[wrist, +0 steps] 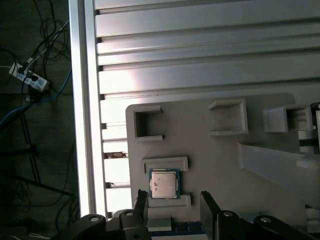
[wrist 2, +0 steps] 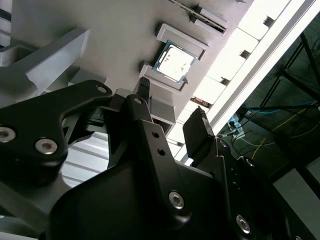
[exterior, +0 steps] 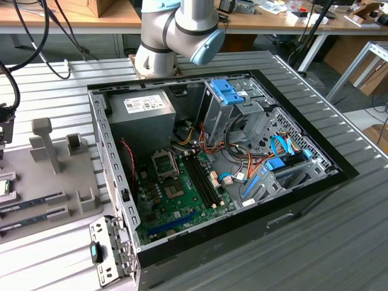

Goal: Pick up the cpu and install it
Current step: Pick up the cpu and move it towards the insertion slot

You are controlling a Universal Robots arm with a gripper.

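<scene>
The cpu is a flat square chip with a silver top and a thin green rim. It lies in a shallow nest of the grey fixture plate, between two low grey stops. In the second wrist view the cpu lies a short way beyond the fingertips. My gripper hovers above the plate, open, with nothing between its black fingers. One fingertip is close to the cpu's nest. In the exterior view the open computer case shows the motherboard's empty socket.
Grey holders and posts rise from the fixture plate, and memory sticks lie on it. The ribbed aluminium table ends at an edge close to the cpu, with cables on the floor beyond. The arm's base stands behind the case.
</scene>
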